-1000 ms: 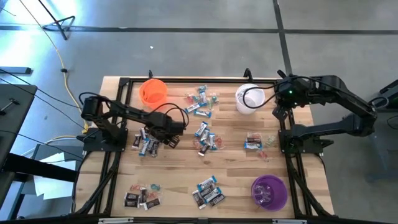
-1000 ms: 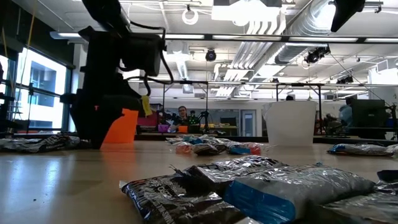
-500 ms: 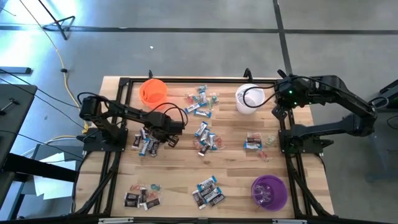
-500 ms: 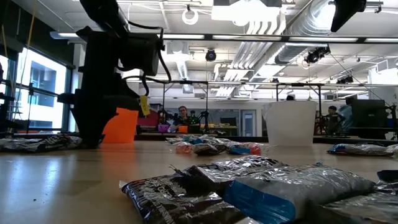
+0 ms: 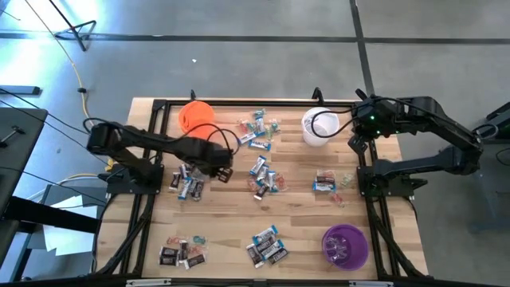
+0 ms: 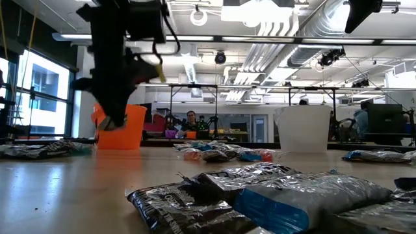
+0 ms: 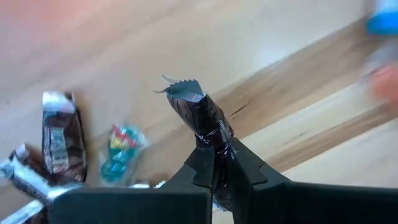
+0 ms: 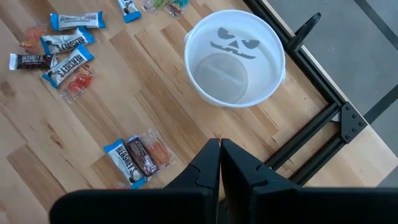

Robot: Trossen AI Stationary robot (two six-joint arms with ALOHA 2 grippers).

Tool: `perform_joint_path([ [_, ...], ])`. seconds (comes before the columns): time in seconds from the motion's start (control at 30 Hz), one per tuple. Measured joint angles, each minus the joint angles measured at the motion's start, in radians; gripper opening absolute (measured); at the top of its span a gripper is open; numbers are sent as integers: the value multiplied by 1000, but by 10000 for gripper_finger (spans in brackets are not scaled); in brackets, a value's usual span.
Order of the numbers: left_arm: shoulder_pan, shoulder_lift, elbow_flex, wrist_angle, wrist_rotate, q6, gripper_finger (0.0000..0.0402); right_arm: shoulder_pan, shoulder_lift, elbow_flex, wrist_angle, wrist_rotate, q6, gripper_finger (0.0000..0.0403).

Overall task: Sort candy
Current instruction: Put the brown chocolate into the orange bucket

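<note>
1. Looking straight down from the high view, a wooden tabletop (image 5: 295,223) carries many small wrapped candy pieces in loose clusters: one near the far edge (image 5: 256,129), one in the middle (image 5: 263,178), one at the left (image 5: 185,185), and more along the near edge. An orange cup (image 5: 195,116) stands at the far left, a white cup (image 5: 318,126) at the far right and a purple cup (image 5: 345,246) at the near right. The left gripper (image 5: 223,163) sits between the orange cup and the left cluster. The right gripper (image 5: 356,139) waits beside the white cup.

2. From the low view, level with the tabletop, the left arm (image 6: 120,52) hangs in front of the orange cup (image 6: 123,129), clear of the surface. The white cup (image 6: 303,129) stands to the right. Dark and blue-and-white wrappers (image 6: 273,195) fill the foreground. People show in the room behind.

3. In the left wrist view, the left gripper's fingers (image 7: 249,171) are clamped on a dark brown wrapped candy (image 7: 199,118), whose crimped end sticks out beyond them, held above the wood. Another dark brown piece (image 7: 61,135) and a teal piece (image 7: 118,152) lie on the tabletop below.

4. In the right wrist view, the right gripper's fingers (image 8: 208,162) are pressed together holding nothing, above the wood beside the white cup (image 8: 235,57), which has a face printed inside. Blue-and-white pieces (image 8: 68,46) and a dark Hershey's piece (image 8: 140,158) lie nearby.
</note>
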Motion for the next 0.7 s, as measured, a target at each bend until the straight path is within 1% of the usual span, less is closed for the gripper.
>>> perform_joint_path([
  [0.1,8,-50,8,-6,-55,-11,1,0,0,0,0,0,0,9],
  [0.17,20,-88,20,-5,-120,-7,1,0,0,0,5,0,0,9],
  [0.23,43,-125,32,-17,-205,30,1,0,0,0,16,0,0,9],
  [0.33,100,-169,54,-49,-312,98,1,0,0,0,24,0,0,9],
  [0.5,237,-234,79,-82,-437,223,1,0,0,0,54,0,13,9],
  [0.6,334,-263,81,-81,-479,295,2,0,0,0,69,0,44,9],
  [0.7,433,-266,81,-81,-468,373,2,0,0,0,68,0,53,9],
])
